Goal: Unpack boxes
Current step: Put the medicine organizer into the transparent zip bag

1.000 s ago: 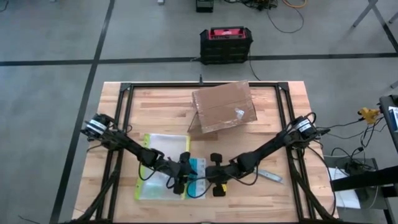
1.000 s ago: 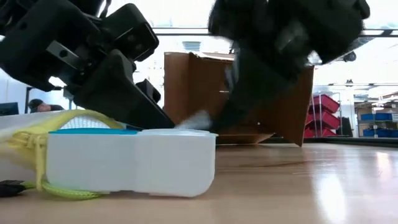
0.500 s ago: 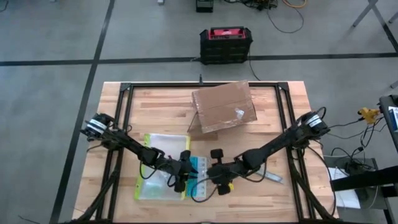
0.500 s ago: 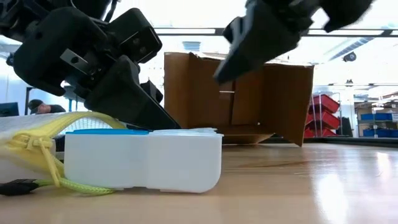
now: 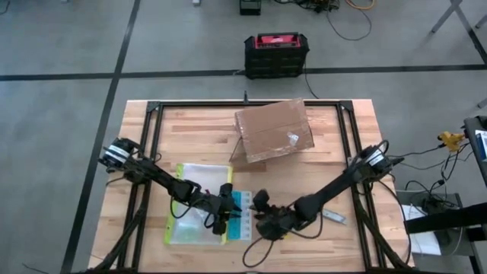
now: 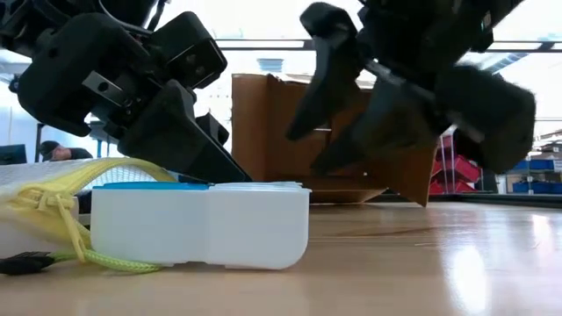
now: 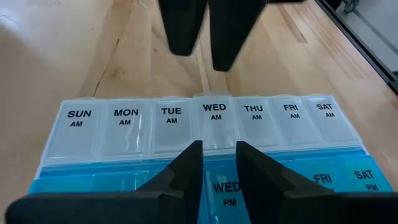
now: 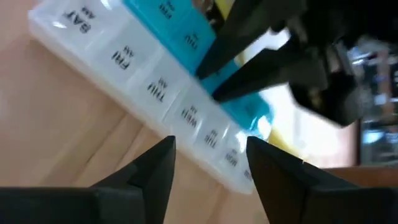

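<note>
Brown cardboard marks the job here: the carton (image 5: 273, 131) sits at the far middle of the bench (image 5: 335, 167), one flap hanging open, shiny tape across its top, well apart from both arms. Neither hand is on it.

The action is at the near edge instead, around a weekly pill organiser (image 5: 240, 215) with white AM cells and a blue PM row, lying just beside a clear pouch (image 5: 196, 202) with a yellow-green edge. The left hand (image 7: 215, 167) is low over the organiser, its two fingers narrowly apart and straddling the Wednesday cells; whether they actually pinch anything I cannot tell. The right hand (image 5: 262, 221) faces it from the other side, fingers spread wide and holding nothing, hovering just off the organiser's white edge.

It looks to me like the contents are out and the step in hand is placing or tidying the organiser on the bench. If so, the left hand would need to let go cleanly and lift straight up without dragging the tray. After that, I would expect a check on the carton, which may still hold something I cannot see.
</note>
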You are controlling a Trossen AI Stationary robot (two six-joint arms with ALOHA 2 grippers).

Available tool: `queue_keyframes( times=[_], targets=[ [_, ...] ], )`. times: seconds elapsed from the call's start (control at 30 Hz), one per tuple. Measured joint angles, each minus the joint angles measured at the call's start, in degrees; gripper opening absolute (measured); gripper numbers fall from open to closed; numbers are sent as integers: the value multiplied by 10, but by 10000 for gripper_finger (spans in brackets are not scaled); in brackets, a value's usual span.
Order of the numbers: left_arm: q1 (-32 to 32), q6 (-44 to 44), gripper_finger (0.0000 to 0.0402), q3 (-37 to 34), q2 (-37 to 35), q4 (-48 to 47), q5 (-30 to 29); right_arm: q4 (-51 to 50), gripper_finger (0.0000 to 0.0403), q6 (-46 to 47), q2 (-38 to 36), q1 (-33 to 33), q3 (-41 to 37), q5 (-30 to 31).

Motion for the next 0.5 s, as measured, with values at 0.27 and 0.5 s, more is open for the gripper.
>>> queue_keyframes(
  times=[0.27, 0.5],
  targets=[
    [0, 4, 88, 0, 0, 0, -1, 10, 164, -58, 31, 1, -1, 18],
    [2, 5, 81, 0, -1, 0, -2, 72, 141, -113, 34, 1, -1, 15]
  ],
)
